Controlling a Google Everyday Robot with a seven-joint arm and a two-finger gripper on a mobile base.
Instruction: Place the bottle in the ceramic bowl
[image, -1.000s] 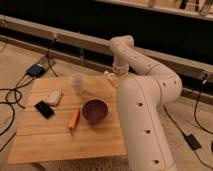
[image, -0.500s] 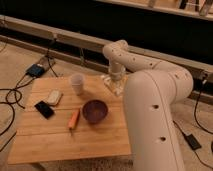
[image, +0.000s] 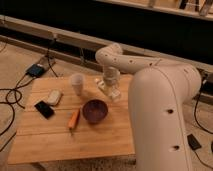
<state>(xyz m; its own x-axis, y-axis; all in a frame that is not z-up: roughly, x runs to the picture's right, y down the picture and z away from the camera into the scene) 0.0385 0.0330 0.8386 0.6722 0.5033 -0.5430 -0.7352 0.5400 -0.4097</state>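
The robot's gripper (image: 111, 92) has moved over the far side of the desk (image: 60, 142) over the past second, swinging in from near the back edge to hang above the wood at about 1 o'clock from the ceramic bowl (image: 95, 110). The bottle (image: 101, 83) is there too, a pale shape at the gripper, just right of the white cup (image: 77, 83) and still well outside the bowl. Whether the gripper is open or closed on anything cannot be told from this view, nor whether it already touches the bottle. The bowl stands empty near the middle of the desk, with an orange stick-like object (image: 74, 119) at its 8 o'clock, and a white block (image: 53, 96) and a black phone (image: 44, 109) further off toward 9 o'clock. Whether the grasp and the lift are done cannot be told either; bringing the bottle the short way toward 7 o'clock into the bowl is still to come. The cup close by looks the likeliest thing to be knocked.
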